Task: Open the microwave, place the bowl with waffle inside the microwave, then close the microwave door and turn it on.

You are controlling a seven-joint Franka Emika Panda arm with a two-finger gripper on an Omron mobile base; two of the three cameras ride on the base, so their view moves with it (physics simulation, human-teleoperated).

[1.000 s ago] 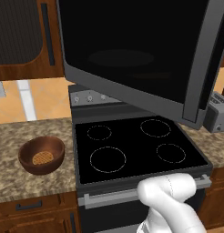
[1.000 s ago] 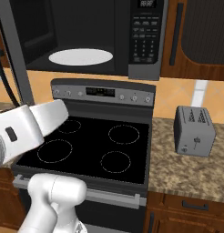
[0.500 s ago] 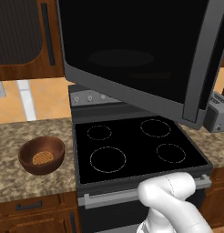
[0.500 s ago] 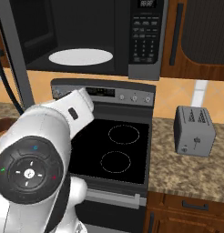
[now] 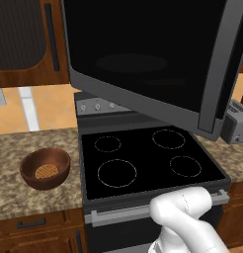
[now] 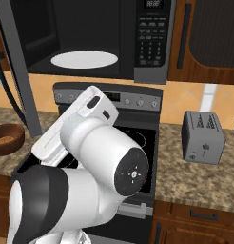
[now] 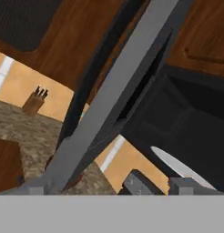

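Observation:
The microwave (image 6: 90, 43) hangs above the stove with its white turntable (image 6: 84, 59) showing and its keypad on the right. The microwave door (image 5: 143, 59) is swung wide open toward me, black glass facing out; its grey edge (image 7: 114, 100) runs diagonally across the hand view. The brown bowl (image 5: 45, 168) with the waffle (image 5: 46, 171) sits on the granite counter left of the stove, also at the left edge of the right base view (image 6: 7, 138). My gripper (image 7: 111, 189) is open and holds nothing, up near the door's edge and away from the bowl.
A black stove (image 5: 143, 158) with four burner rings lies below the microwave. A grey toaster (image 6: 202, 137) stands on the right counter. A knife block (image 7: 36, 101) stands by the back wall. My arm's wrist and hand block much of the stove in the right base view.
The arm has swung, its wrist moving right in the right base view. The door, bowl and waffle have not moved; the gripper stays open.

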